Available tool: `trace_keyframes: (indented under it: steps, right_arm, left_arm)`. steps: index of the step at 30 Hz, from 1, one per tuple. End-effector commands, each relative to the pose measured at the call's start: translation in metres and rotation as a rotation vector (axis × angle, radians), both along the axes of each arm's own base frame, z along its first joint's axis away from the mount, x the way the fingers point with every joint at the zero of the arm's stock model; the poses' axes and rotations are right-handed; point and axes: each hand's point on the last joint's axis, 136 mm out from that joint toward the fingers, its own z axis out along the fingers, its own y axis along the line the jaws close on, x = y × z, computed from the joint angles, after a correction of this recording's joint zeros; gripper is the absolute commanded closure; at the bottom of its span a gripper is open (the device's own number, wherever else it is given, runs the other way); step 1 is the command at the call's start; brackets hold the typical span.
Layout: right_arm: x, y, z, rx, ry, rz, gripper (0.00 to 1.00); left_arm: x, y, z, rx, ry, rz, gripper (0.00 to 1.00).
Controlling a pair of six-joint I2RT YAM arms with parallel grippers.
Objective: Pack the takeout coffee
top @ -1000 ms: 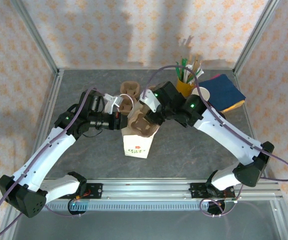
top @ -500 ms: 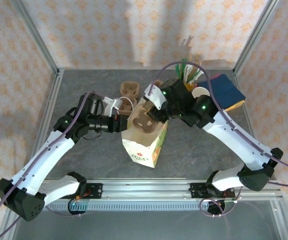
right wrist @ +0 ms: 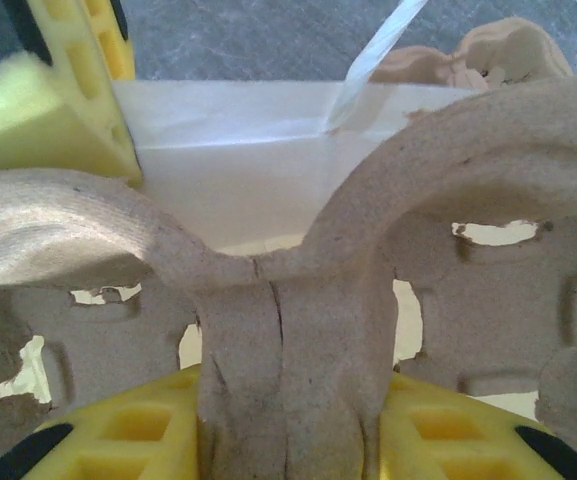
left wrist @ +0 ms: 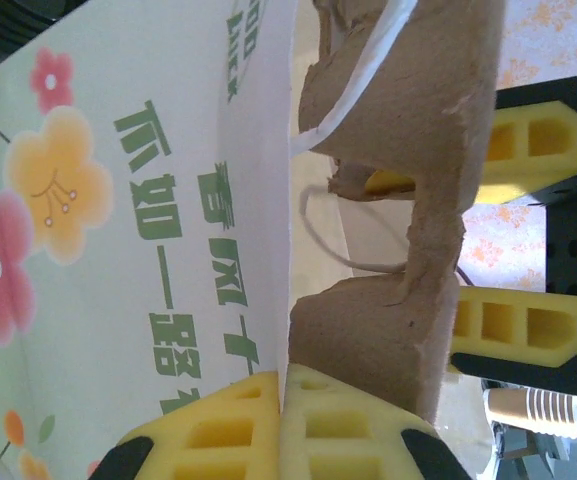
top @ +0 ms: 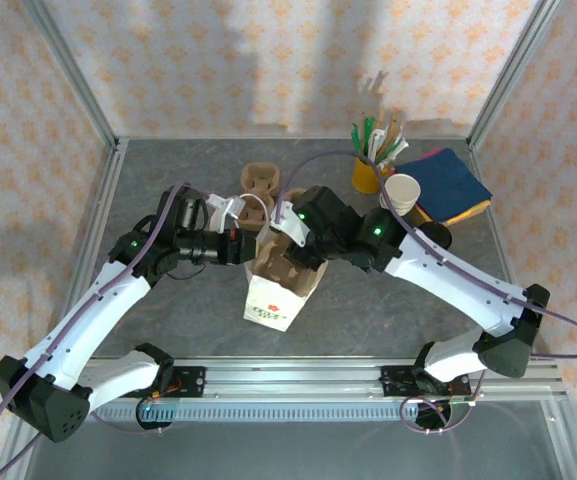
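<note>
Hiding the paper bag (top: 271,305) interior, the pulp carrier (top: 286,252) sits clamped in right gripper (right wrist: 288,430); left gripper (left wrist: 281,425) pinches the bag wall.

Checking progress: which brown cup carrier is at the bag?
The carrier held by the right gripper at the mouth of the paper bag; the other carrier lies on the table behind.

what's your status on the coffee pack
Left gripper shut on paper bag rim. Right gripper clamped on pulp cup carrier at bag mouth. Spare carrier beyond bag, apart.

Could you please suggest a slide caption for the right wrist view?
Right gripper clamps pulp cup carrier at the open paper bag.
</note>
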Motion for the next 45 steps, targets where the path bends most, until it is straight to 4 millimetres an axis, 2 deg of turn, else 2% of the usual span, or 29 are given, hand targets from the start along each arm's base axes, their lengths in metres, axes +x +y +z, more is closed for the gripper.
trace_keyframes:
  steps: [1,9,17,25,30,40,45]
  right_arm:
    - [-0.001,-0.002,-0.004,-0.004,-0.004,-0.027,0.63]
    - [-0.02,0.008,0.005,0.087,0.071,0.03,0.63]
    - [-0.04,0.018,-0.011,0.132,0.209,0.057,0.63]
    - [-0.04,0.017,-0.035,0.069,0.256,0.034,0.63]
    - [-0.036,0.016,-0.044,0.028,0.266,0.018,0.63]
    - [-0.046,0.016,-0.059,0.005,0.34,0.022,0.63]
    - [-0.046,0.016,-0.065,0.005,0.346,0.015,0.63]
  left_arm:
    - [0.0,-0.003,0.009,-0.04,-0.029,-0.016,1.0]
    - [0.001,-0.002,0.007,-0.033,-0.034,-0.007,1.0]
    - [0.004,-0.002,0.003,-0.023,-0.029,0.001,1.0]
    - [0.004,-0.003,0.007,-0.024,-0.035,-0.01,1.0]
    - [0.003,-0.004,0.011,-0.027,-0.047,-0.024,1.0]
    - [0.006,-0.001,0.022,-0.018,-0.073,-0.007,1.0]
    - [0.005,-0.002,0.022,-0.024,-0.069,-0.008,1.0]
